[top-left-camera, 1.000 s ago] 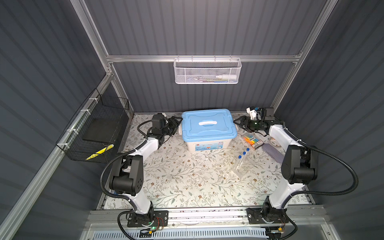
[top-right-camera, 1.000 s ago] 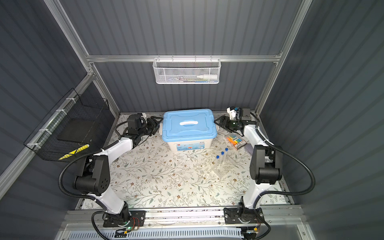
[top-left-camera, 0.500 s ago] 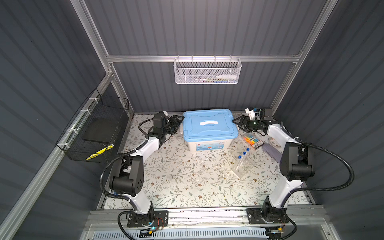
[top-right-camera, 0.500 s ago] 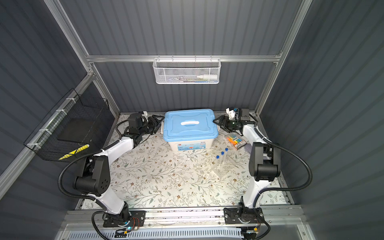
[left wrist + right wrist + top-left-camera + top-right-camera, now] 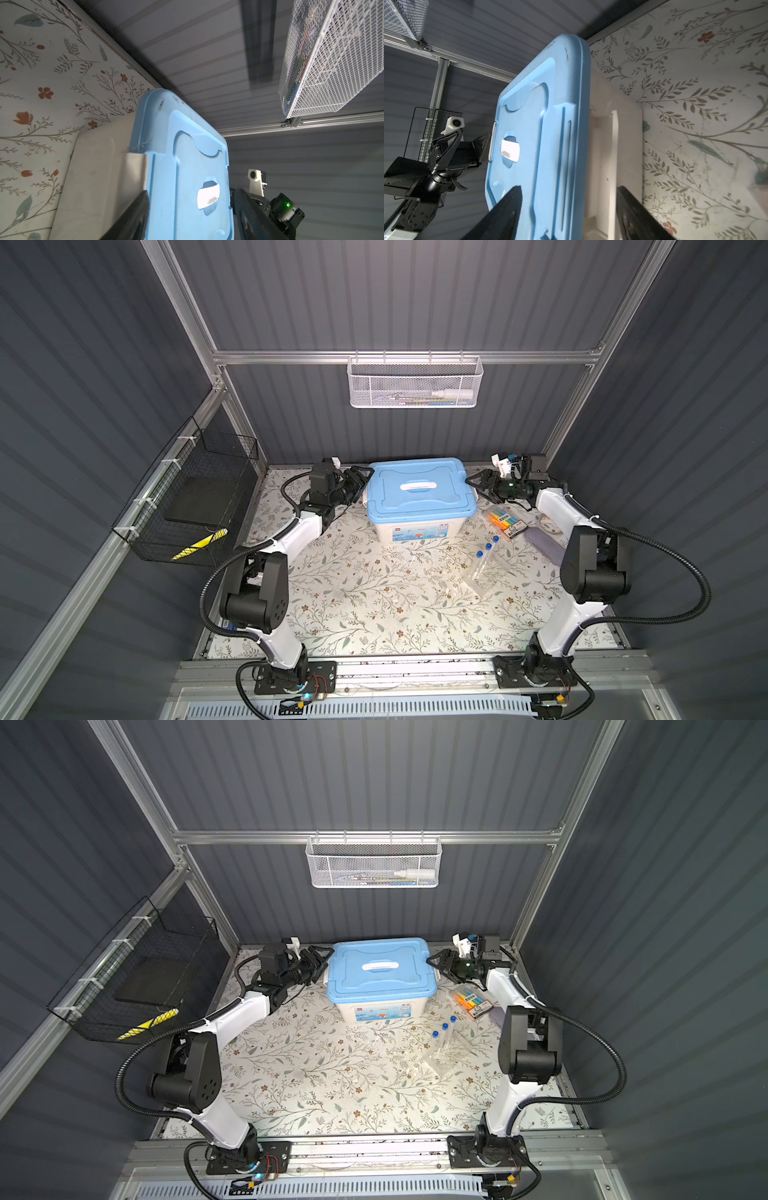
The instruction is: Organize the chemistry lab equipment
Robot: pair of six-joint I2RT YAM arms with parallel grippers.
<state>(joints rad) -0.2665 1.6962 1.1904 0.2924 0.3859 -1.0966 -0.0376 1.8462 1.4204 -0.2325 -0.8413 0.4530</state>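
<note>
My left gripper (image 5: 362,485) straddles the left edge of the blue lid (image 5: 419,497) and my right gripper (image 5: 474,488) straddles its right edge. Both have their jaws spread wide and clamp nothing, and the back wall (image 5: 374,427) is close behind. The three blue-capped tubes (image 5: 487,549) lean in the clear rack (image 5: 482,585) before the white box (image 5: 415,529), near the marker pack (image 5: 505,522), with open table (image 5: 353,593) between my arms.

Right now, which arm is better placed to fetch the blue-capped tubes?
Right. The tubes sit right of centre, nearer the right pincer; the left pincer is across the blue-lidded box, farther away.
</note>
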